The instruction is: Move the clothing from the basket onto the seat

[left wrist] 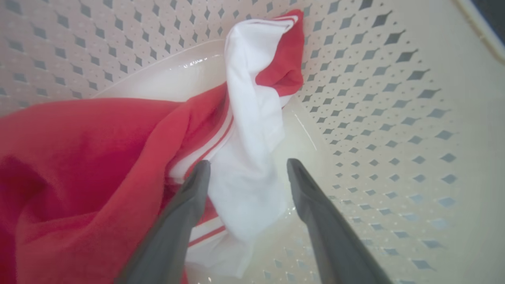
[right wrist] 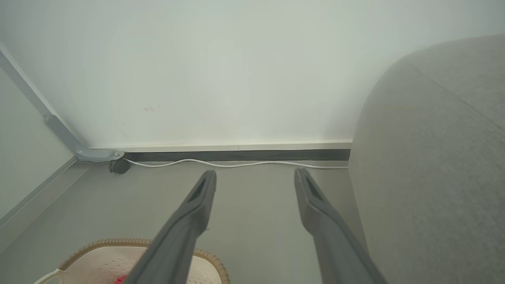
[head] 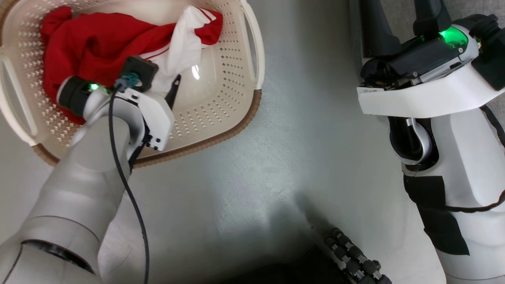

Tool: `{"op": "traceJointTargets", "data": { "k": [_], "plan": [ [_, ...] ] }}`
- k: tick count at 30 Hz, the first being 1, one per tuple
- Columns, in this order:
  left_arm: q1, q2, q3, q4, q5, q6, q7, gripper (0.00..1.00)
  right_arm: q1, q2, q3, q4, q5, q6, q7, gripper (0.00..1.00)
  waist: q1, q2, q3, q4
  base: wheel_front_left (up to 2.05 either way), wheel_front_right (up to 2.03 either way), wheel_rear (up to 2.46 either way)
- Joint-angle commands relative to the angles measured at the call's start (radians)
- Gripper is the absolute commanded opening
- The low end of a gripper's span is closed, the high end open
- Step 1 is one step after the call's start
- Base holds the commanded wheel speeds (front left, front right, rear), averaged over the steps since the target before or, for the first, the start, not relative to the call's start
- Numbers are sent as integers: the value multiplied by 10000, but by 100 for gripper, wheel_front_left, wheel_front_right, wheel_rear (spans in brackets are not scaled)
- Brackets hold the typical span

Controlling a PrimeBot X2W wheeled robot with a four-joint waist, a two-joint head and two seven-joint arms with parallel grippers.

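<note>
left wrist view: left tool [left wrist: 249, 163] gapes wide inside the cream perforated plastic basket [left wrist: 375, 118], poised over the soft red-and-white striped clothing [left wrist: 79, 157]. right tool [right wrist: 255, 173] spread too, empty, beside the grey fabric sofa seat [right wrist: 434, 177].

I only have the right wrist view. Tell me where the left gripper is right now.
Observer: The left gripper is down inside the basket, pointing at the clothing.
Operator: Report its jaws.
Observer: Open. In the left wrist view a white fold of the clothing lies between them, and nothing is gripped yet.
Operator: Give me the load's position in the basket.
Observer: In the head view it is heaped toward the basket's left side, and the right part of the bottom is bare.
</note>
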Motion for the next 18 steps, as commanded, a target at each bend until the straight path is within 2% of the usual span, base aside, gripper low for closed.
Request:
{"op": "traceJointTargets", "data": {
  "k": [1,5,16,17,18],
  "plan": [
    [-115,251,0,49,-99,-8,20,100,240,94,140,-325,189,31,-57,100,0,0,152,-180,0,0,0],
    [-392,446,-154,249,-95,-9,128,100,227,95,209,-397,376,31,-57,100,0,0,301,-399,0,0,0],
    [-582,444,-276,536,-236,34,988,100,425,96,150,-451,458,31,-57,100,0,0,309,-480,0,0,0],
    [-579,436,-272,547,-263,51,1058,83,436,96,142,-448,459,31,-57,100,0,0,309,-477,0,0,0],
    [-574,426,-264,557,-292,75,1097,28,445,96,133,-442,463,31,-57,100,0,0,308,-471,0,0,0]
  ]
}}
